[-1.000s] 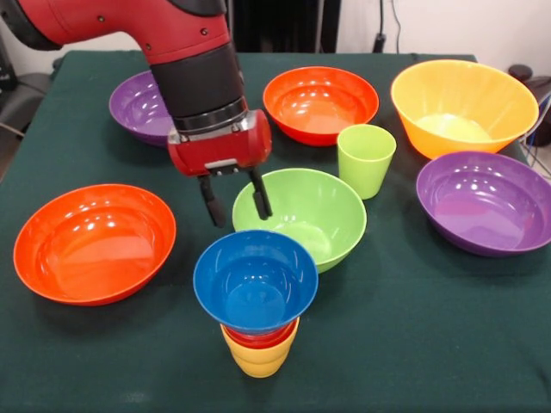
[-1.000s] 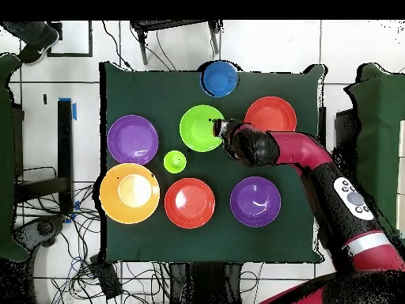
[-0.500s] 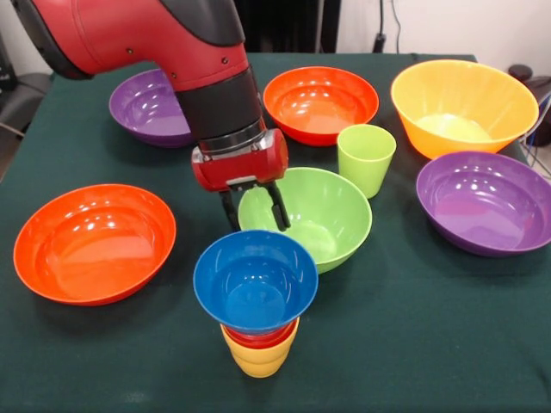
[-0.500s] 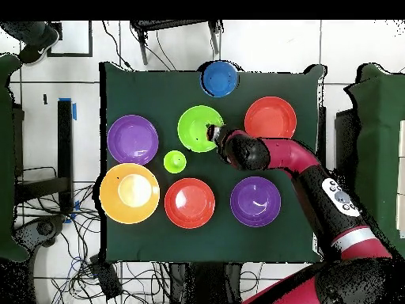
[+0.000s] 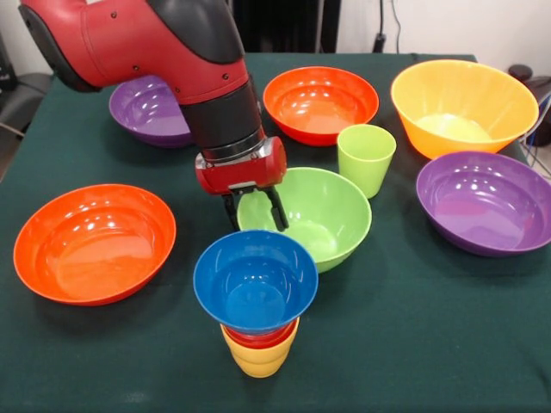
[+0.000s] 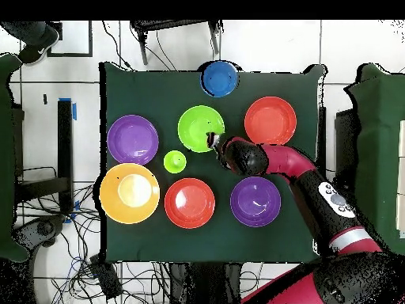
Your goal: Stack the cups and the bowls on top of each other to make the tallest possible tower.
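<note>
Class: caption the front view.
Gripper straddles the green bowl's rim, beside a blue-topped tower.

1. The red and black arm [image 5: 146, 39] entered the front view from the upper left corner and bent downward toward the middle of the picture.
2. Its black wrist section [image 5: 222, 116] tilted slightly, ending in a red block [image 5: 241, 168] that carried the gripper [image 5: 256, 215].
3. The gripper pointed down, its two thin dark fingers [image 5: 277, 209] standing wide apart, one on either side of a rim.
4. The fingers were not pressed on that rim.
5. In the overhead view the arm [image 6: 293, 170] reached from the lower right up toward the centre, with the gripper [image 6: 212, 141] at its tip.
</note>
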Controlling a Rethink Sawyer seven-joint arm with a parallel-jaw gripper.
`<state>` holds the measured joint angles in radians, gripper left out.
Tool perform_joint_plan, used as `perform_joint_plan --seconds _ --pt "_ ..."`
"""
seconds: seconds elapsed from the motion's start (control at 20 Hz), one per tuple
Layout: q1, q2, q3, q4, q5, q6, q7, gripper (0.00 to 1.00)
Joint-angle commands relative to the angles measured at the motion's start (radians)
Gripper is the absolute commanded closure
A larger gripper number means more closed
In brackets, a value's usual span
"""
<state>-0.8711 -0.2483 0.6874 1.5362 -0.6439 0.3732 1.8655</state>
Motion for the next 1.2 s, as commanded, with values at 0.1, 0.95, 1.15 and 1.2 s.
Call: perform_joint_plan --seconds 0.1,0.95,1.15,1.2 --pt "0.014 0.02 -0.069 -0.058 -0.05 0.022 -0.059 0.0" --pt "0.018 -0.039 -0.089 -0.022 -0.043 0.06 -0.056 0.0" --pt "0.02 -0.059 -0.099 -0.01 -0.042 0.07 -0.056 1.0" --pt "0.022 -0.059 -0.1 -0.012 -0.042 0.074 -0.058 1.0"
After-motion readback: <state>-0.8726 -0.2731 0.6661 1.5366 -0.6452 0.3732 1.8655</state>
